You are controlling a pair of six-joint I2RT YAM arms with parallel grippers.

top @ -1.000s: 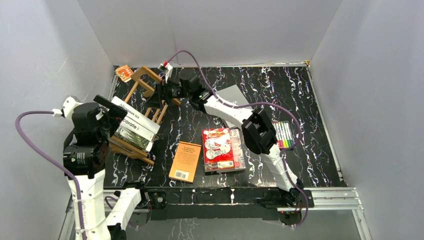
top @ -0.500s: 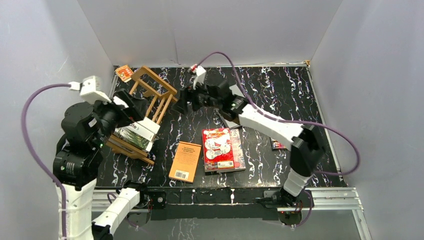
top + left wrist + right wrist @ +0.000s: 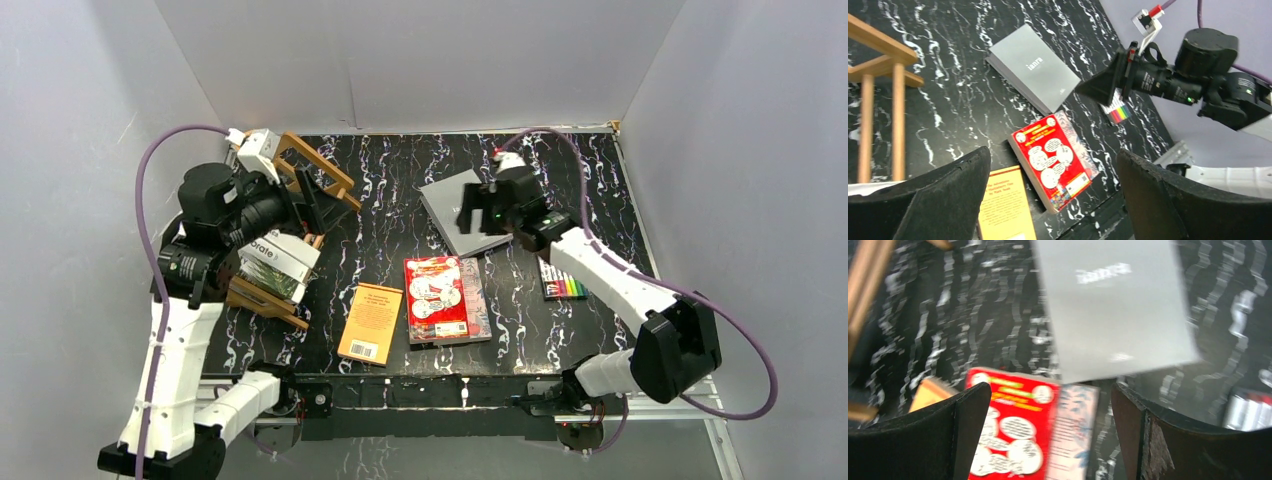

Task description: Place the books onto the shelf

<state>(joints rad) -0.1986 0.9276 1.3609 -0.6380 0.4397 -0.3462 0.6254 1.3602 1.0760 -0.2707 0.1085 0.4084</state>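
The wooden shelf [image 3: 322, 172] stands at the left and carries the "Decorate" book [image 3: 283, 252] above a palm-leaf book [image 3: 265, 278]. My left gripper [image 3: 322, 203] hovers open beside the shelf's far end, holding nothing. On the table lie a grey book [image 3: 450, 228], a red illustrated book [image 3: 435, 298] stacked on a pale one [image 3: 477, 300], and an orange paperback [image 3: 371, 323]. My right gripper [image 3: 468, 207] hangs open over the grey book [image 3: 1113, 305], apart from it. The left wrist view shows the red book [image 3: 1050, 160] and the orange paperback [image 3: 1005, 205] beyond the open left gripper [image 3: 1052, 152]. The right gripper [image 3: 1050, 387] is empty.
A pack of coloured markers [image 3: 563, 282] lies right of the books, beside the right forearm. Grey walls close in the table on three sides. A metal rail [image 3: 660, 392] runs along the near edge by the arm bases.
The left gripper has left the Decorate book and moved back along the shelf. The right arm has swung right from the shelf to above the grey book, uncovering the markers.
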